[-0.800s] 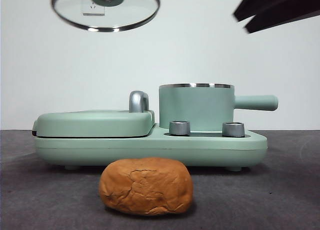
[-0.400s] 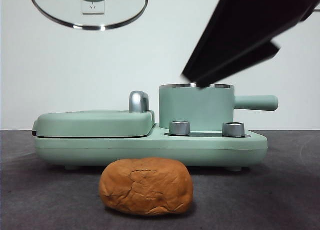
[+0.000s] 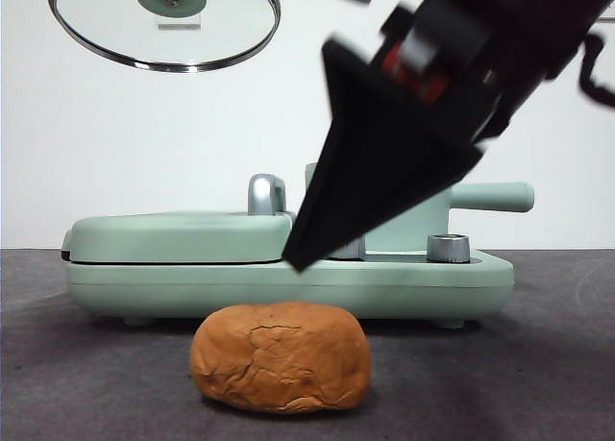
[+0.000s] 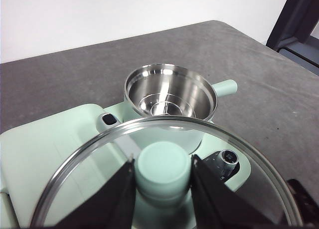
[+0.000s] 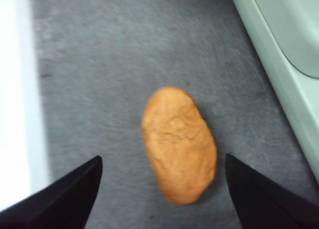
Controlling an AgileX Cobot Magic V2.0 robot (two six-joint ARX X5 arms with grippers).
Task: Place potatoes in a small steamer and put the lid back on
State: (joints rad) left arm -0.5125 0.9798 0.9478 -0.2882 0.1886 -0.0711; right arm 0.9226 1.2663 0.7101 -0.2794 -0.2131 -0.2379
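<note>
The orange-brown potato [image 3: 281, 356] lies on the grey table in front of the appliance. My right gripper [image 3: 384, 162] hangs large and dark above it, a little to its right. In the right wrist view the potato [image 5: 179, 143] lies between the wide-apart jaws of the open right gripper [image 5: 163, 160], which is still above it. The mint-green steamer [image 3: 495, 196] is mostly hidden behind that arm. From the left wrist its steel inside [image 4: 169, 92] shows empty. The glass lid [image 3: 192, 37] hangs high at the left. My left gripper [image 4: 163, 164] is shut on the lid's [image 4: 89, 189] mint knob.
The flat mint-green grill plate [image 3: 178, 237] with its chrome handle [image 3: 266, 193] sits left of the steamer on the same base [image 3: 288, 285]. A steel dial [image 3: 448, 248] stands on the base front. A white wall borders the table's far side.
The right arm has swung down from the top right corner to just above the potato, now covering most of the steamer. The lid has drifted slightly left and tilted.
</note>
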